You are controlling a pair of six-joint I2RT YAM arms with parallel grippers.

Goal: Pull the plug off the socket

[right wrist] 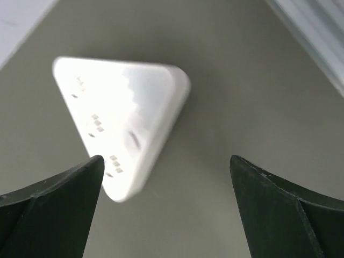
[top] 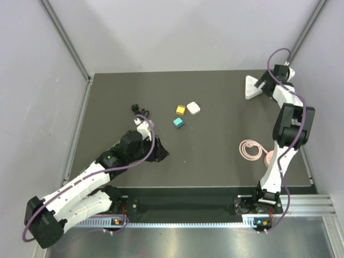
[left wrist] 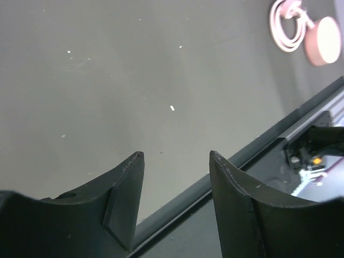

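right gripper [right wrist: 165, 161]: fingers spread wide, nothing between them. It hangs just over the socket [right wrist: 121, 107]; whether it touches, cannot tell.
finger placement: one fingertip overlaps a rounded corner of the socket and the other is over bare table [top: 215, 161]. The socket sits off-centre in the gap.
socket: lies flat. The slots on its top face look bare in the right wrist view, with nothing plugged in.
socket shape: rounded triangle with no real long axis. One straight edge faces away from the right gripper.
plug [top: 179, 122]: loose on the table, well apart from the socket. It is off past that straight edge, on the left arm's side, and a bit nearer the arm bases than the socket.
neighbours: yellow cube [top: 180, 109] and white cube [top: 193, 108] sit just beside the plug, about as far from the socket as it is.
left gripper [left wrist: 177, 154]: fingers apart and empty over bare table, farther from the socket than the plug is.
key relation: the plug lies between the socket and the left gripper, and the left gripper is clearly the nearer one.
clutter: pink disc [top: 270, 157] and pink cable [top: 250, 149] are nearer the bases than the socket. A black cable [top: 140, 110] lies beyond the plug from the socket.
judgement: plug and socket read as already separated, so no pull is left to make. If the plug needs handling, the left arm suits.
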